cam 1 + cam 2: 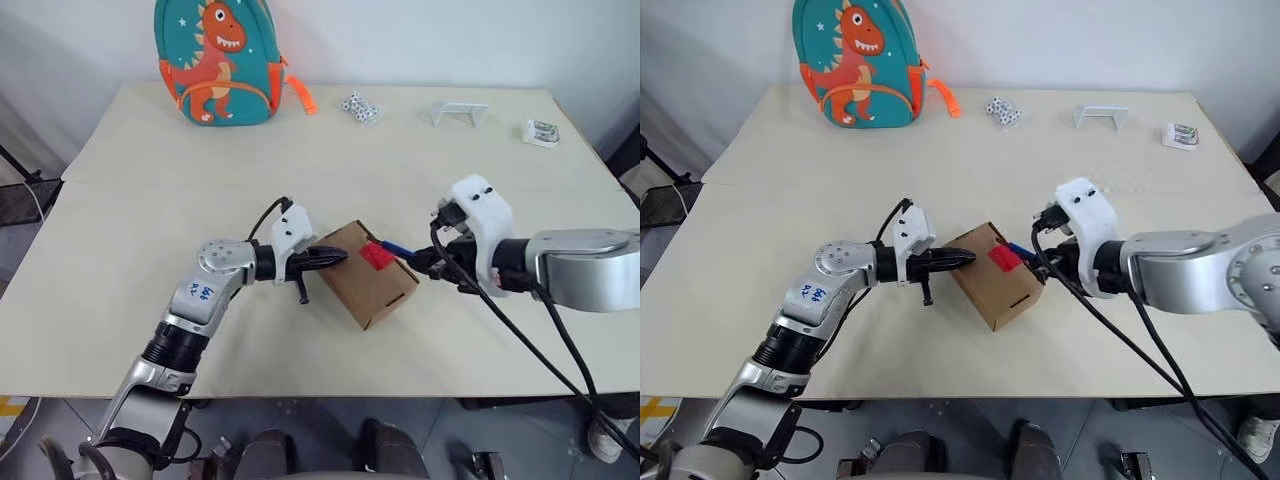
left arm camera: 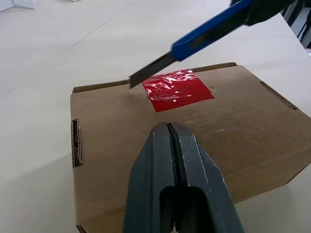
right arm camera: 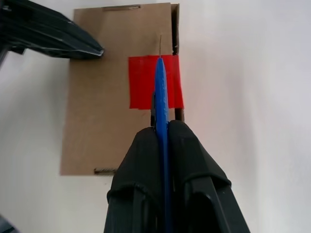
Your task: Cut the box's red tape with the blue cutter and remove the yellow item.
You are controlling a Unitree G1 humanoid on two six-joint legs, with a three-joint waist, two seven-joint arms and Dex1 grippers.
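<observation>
My left arm reaches in from the left, roughly level, its pincer (image 1: 338,256) pressed fully together, tips resting against the box (image 1: 370,290). My right arm comes in from the right, wrist angled downward, its pincer (image 3: 163,141) clamped on the blue cutter (image 2: 204,34), blade poised over the red tape (image 2: 177,90).

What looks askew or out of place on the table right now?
Only the box: it sits turned at an angle to the table edges. Its red tape looks wrinkled but uncut. Nothing is spilled or damaged.
</observation>
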